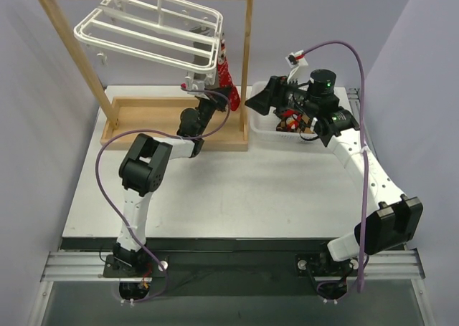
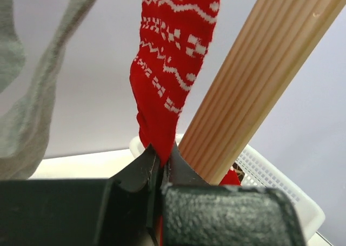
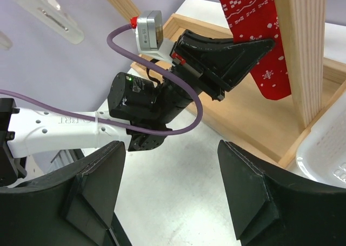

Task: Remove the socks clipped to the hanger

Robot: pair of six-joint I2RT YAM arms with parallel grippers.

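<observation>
The white hanger (image 1: pixel 150 29) hangs tilted from the wooden rack's top bar. A red sock with white pattern (image 1: pixel 225 72) hangs from its right end. My left gripper (image 1: pixel 215 89) is shut on that sock's lower end; the left wrist view shows the red sock (image 2: pixel 173 67) pinched between the closed jaws of the left gripper (image 2: pixel 160 159). A grey sock (image 2: pixel 32 94) hangs to the left there. My right gripper (image 1: pixel 262 97) is open and empty, right of the rack post; in its own view the right gripper (image 3: pixel 173 186) faces the red sock (image 3: pixel 251 19).
The wooden rack post (image 1: pixel 248 61) stands between the two grippers in the top external view, and is also seen in the left wrist view (image 2: pixel 259 89) and the right wrist view (image 3: pixel 305 51). A white basket (image 1: pixel 262 125) beside the rack's base holds removed socks (image 1: pixel 290 120). The rack's wooden base tray (image 1: pixel 150 114) lies behind the left arm.
</observation>
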